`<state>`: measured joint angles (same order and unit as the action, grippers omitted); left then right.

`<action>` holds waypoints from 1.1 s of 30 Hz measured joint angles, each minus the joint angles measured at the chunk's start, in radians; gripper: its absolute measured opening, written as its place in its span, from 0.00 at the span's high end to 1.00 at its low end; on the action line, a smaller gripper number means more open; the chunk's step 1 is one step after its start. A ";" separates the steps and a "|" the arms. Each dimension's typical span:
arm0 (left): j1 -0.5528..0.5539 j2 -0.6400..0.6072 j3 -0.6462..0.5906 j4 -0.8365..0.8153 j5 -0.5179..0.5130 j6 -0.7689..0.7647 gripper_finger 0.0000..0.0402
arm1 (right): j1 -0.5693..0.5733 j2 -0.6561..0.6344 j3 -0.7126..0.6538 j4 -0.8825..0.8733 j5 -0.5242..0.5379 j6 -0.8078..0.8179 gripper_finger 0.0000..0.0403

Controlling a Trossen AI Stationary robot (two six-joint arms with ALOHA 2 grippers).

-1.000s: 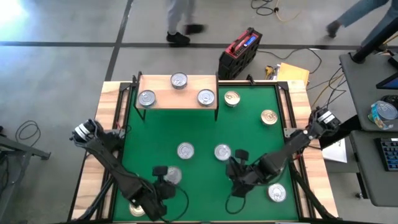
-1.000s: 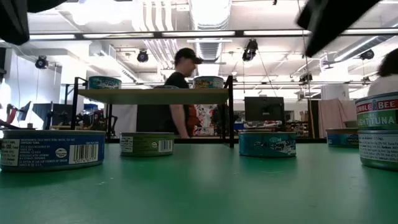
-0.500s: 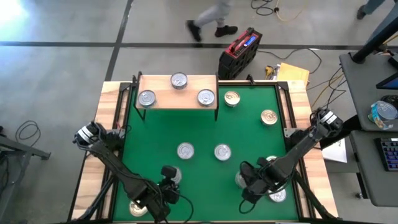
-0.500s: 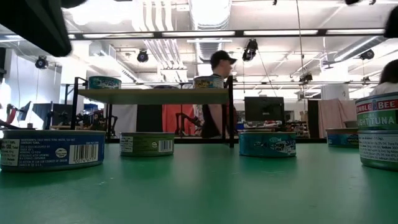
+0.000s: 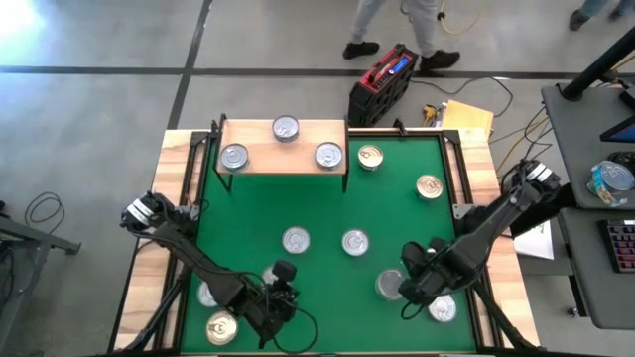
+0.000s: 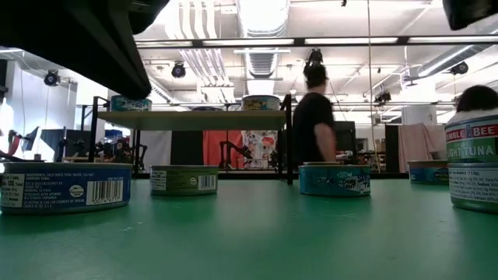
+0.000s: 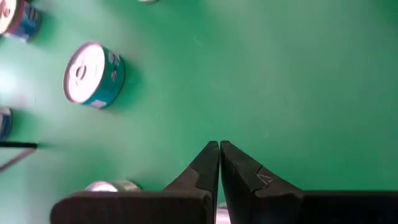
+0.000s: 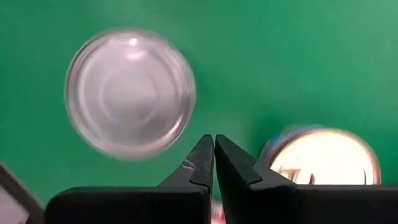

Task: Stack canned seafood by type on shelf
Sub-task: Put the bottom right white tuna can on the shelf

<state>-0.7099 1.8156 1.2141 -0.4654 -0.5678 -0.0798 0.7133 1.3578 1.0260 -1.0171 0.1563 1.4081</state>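
Green mat (image 5: 317, 208) carried most tins loose; three stood on the shelf (image 5: 284, 157). Both claws were pressed shut and empty: left gripper (image 7: 219, 149) near the front edge, right gripper (image 8: 214, 142) just beside a silver tin (image 8: 129, 92). Risk: descending closed would knock that tin aside.

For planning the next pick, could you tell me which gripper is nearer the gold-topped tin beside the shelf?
Right. The right gripper sits below the gold-topped tin on the mat; the left gripper is farther, toward the near-left corner.
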 joint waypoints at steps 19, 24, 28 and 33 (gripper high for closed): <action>0.071 -0.250 -0.276 0.400 -0.047 0.191 1.00 | 0.083 -0.074 -0.086 0.088 0.395 -0.346 0.98; 0.063 -0.366 -0.382 0.531 -0.042 0.202 1.00 | 0.100 -0.074 -0.064 0.088 0.395 -0.330 0.98; 0.066 -0.411 -0.440 0.553 -0.042 0.174 1.00 | 0.101 -0.074 -0.059 0.090 0.395 -0.329 0.98; 0.079 -0.385 -0.471 0.667 -0.043 0.274 1.00 | 0.101 -0.074 -0.059 0.101 0.386 -0.329 0.94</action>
<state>-0.6307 1.4309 0.7428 0.2011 -0.6112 0.1943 0.8139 1.2842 0.9668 -0.9163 0.5427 1.0796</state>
